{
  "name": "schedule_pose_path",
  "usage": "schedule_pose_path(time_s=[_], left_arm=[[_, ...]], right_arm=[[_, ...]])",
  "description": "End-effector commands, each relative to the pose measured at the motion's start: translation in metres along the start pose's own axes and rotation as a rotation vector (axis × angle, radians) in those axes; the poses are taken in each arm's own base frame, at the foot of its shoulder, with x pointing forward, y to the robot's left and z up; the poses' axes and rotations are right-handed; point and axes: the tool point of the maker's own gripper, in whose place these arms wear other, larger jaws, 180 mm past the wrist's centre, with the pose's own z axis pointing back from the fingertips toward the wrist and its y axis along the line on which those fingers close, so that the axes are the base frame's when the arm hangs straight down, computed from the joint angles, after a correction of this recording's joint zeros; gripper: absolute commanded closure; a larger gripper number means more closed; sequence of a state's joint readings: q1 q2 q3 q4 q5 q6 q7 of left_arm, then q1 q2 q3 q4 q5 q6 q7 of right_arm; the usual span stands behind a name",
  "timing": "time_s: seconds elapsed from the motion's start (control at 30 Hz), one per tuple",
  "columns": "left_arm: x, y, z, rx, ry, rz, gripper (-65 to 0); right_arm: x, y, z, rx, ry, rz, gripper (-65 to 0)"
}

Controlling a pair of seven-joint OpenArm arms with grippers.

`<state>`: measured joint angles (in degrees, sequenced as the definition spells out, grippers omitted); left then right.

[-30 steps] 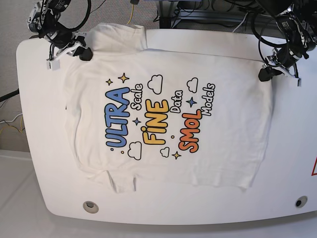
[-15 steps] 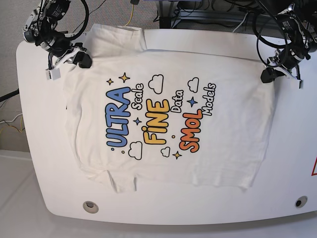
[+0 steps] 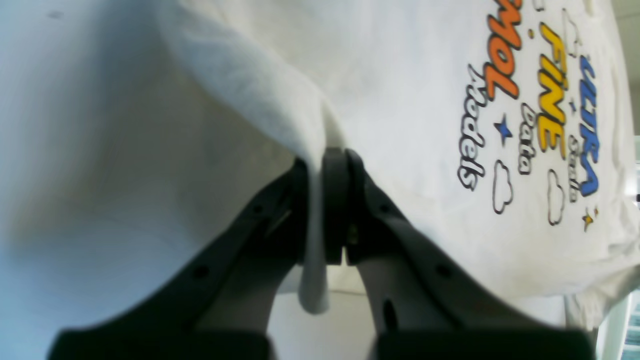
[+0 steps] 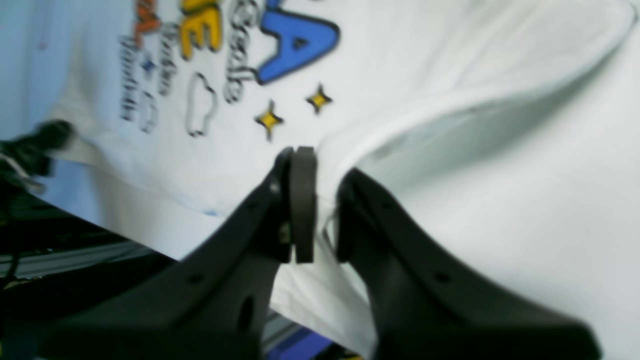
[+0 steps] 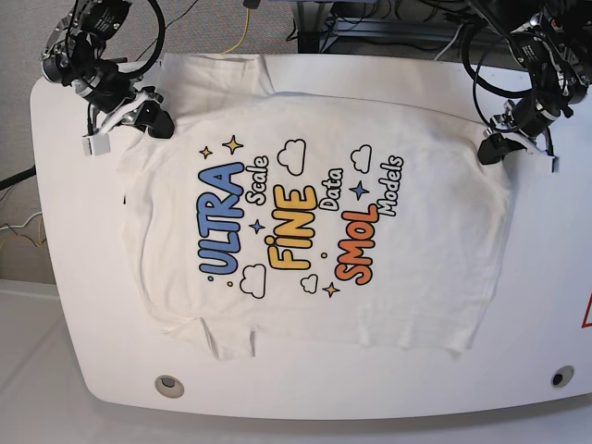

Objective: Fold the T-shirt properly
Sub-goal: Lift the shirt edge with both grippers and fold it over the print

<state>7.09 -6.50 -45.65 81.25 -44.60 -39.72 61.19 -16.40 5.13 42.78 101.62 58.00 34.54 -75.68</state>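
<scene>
The white T-shirt (image 5: 305,222) lies print side up on the white table (image 5: 546,277), showing "ULTRA Scale FINE Data SMOL Models". My right gripper (image 5: 159,121) is at the shirt's far left corner. In the right wrist view it (image 4: 325,210) is shut on a raised fold of the T-shirt (image 4: 450,175). My left gripper (image 5: 490,148) is at the far right corner. The left wrist view shows it (image 3: 320,205) shut on a pinched ridge of the T-shirt (image 3: 400,100), with a strip of cloth hanging between the fingers.
Two round holes (image 5: 169,386) (image 5: 562,376) sit in the table near its front edge. A red-edged sticker (image 5: 585,314) shows at the right edge. Cables and equipment (image 5: 370,23) crowd the space behind the table's far edge.
Both grippers have shifted a little while holding the cloth. The shirt's far part looks much the same as before.
</scene>
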Motion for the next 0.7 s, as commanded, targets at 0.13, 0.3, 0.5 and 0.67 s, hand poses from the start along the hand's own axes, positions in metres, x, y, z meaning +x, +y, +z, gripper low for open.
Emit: schedule_pose_path(time_s=[0.13,0.3,0.5,0.67], left_arm=[[0.027,-0.013,-0.005,-0.034,-0.053,-0.029,-3.1],[0.034,-0.019,-0.010,-0.049,-0.066,-0.031,-3.1],[0.044,-0.023,-0.013,-0.060,-0.085,-0.038,-3.1],[0.054,-0.027,-0.014,-0.069,-0.107,-0.045,-3.1]], right_arm=[[0.025,0.010,0.004,0.041,-0.073,0.036,-5.9],[0.028,0.011,0.003,0.044,-0.078,0.042,-5.9],[0.037,0.014,0.001,0.053,-0.099,0.053,-5.9],[0.042,0.016,0.000,0.057,-0.109,0.059,-5.9]])
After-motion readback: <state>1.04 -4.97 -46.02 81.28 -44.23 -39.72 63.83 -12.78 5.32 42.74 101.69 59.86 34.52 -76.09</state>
